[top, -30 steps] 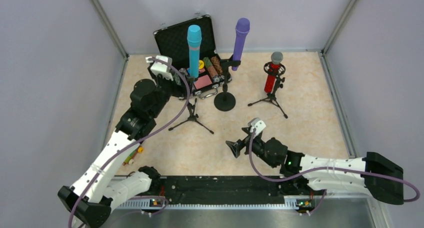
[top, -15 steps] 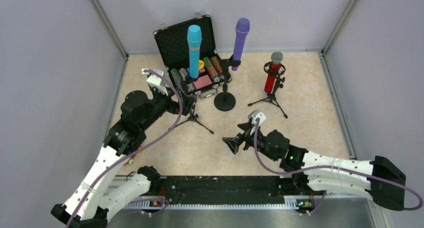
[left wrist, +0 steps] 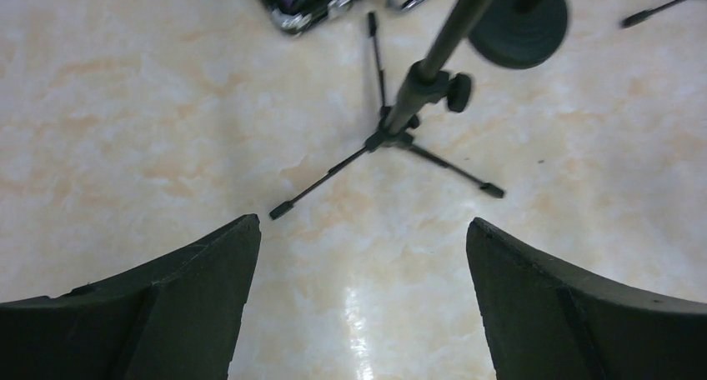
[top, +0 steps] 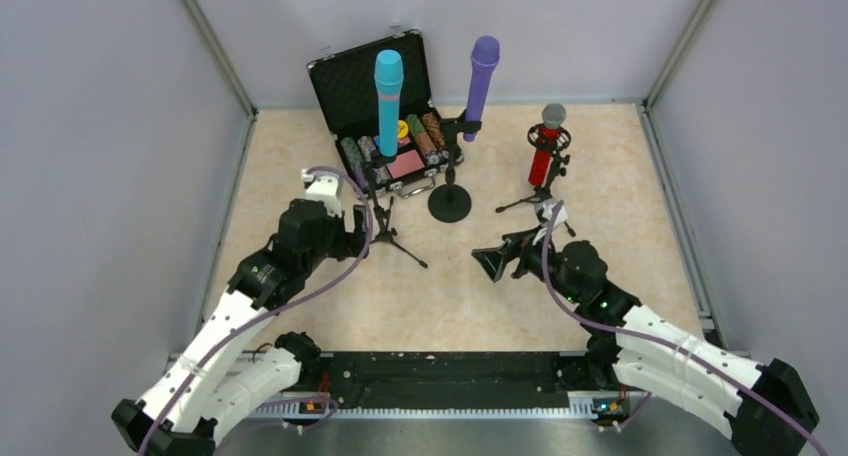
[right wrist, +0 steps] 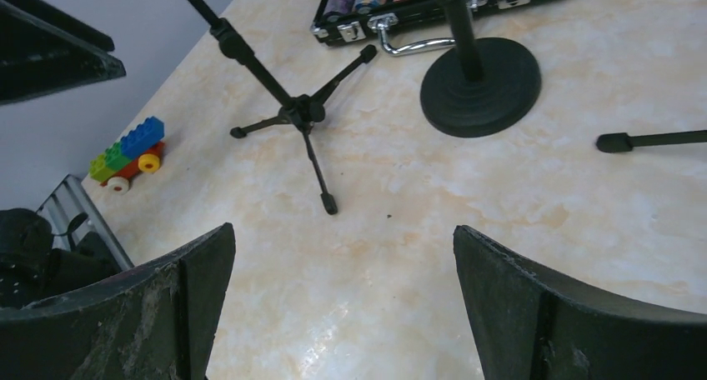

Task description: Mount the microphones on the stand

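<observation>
Up the desk (top: pixel 620 176) from us, the microphones (top: pixel 481 86) stand straight up in stands (top: pixel 385 238): blue microphone (top: pixel 388 101) just past our left end effector (top: pixel 362 228), red microphone (top: pixel 543 154) past our right end effector (top: pixel 492 261), both spread, empty

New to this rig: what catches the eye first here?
A blue mic, a purple mic and a red mic stand upright in stands at the far side. An open black case lies behind the blue mic. The left pincer and right pincer are open and empty.

Overhead, low wrists; shared tripod stand (left wrist: pixel 392 134)
</observation>
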`<state>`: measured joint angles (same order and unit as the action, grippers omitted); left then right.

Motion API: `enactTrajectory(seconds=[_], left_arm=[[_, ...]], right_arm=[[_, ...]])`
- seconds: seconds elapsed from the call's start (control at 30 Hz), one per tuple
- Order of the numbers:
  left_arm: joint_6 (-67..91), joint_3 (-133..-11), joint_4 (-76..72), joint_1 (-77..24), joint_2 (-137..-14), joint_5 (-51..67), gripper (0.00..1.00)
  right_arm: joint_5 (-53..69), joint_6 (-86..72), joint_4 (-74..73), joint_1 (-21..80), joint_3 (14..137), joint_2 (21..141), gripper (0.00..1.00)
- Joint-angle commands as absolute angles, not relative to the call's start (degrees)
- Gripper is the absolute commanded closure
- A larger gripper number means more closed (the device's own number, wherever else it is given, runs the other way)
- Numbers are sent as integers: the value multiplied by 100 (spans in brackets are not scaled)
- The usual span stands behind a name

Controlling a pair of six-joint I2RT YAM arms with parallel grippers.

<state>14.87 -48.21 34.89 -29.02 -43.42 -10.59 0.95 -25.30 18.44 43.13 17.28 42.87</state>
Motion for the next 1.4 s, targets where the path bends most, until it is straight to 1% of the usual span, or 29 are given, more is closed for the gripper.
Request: enactTrajectory(seconds=[0.0,0.17,0.33,0.4,0.53,0.67,0.77,0.9,1.0,1.17,1.27,1.37], left_arm=[[1720,-4381,3374,-2820,-4621,-2156,1],[1579,-3409,1879,-2725,-4238,-3060,1],[1340,-2868,704,-2455,-4102,-3552,1],[1170,-2756,248,-2319,-4156,-3552,1],[1002,-2562,-526,-1736,-4409,-3035,1],[912,-2046,-1537,-1207,-4577,-2681,1],[826,-1700,-2270,-839,-4767,-2512,1],[634,-1140,-3748,-573,-5073,-2348,1],[415,-988,-4345,-462,-5471,-2158,1],[144,-711,-5959,-286,-6560,-1765,1],[150,-781,-6201,-237,-6843,-1353,1],[135,-725,-6813,-175,-7245,-1080,1]], right_arm=[[185,-2459,1246,3935,1780,3858,1],[-230,-2303,739,3581,1885,3610,1],[-144,-2290,517,3026,2030,3799,1],[-201,-2245,338,2817,2178,4008,1],[-671,-1935,-65,2564,2647,4510,1],[-1572,-1462,-54,2518,2717,4710,1],[-2084,-1157,408,2516,2474,4771,1],[-2352,-871,1366,2501,1842,4790,1],[-2259,-460,1881,2485,1666,4807,1],[-2389,208,3019,2428,1135,4886,1],[-2266,222,4088,2228,582,5001,1],[-1968,121,5085,1896,229,5392,1]])
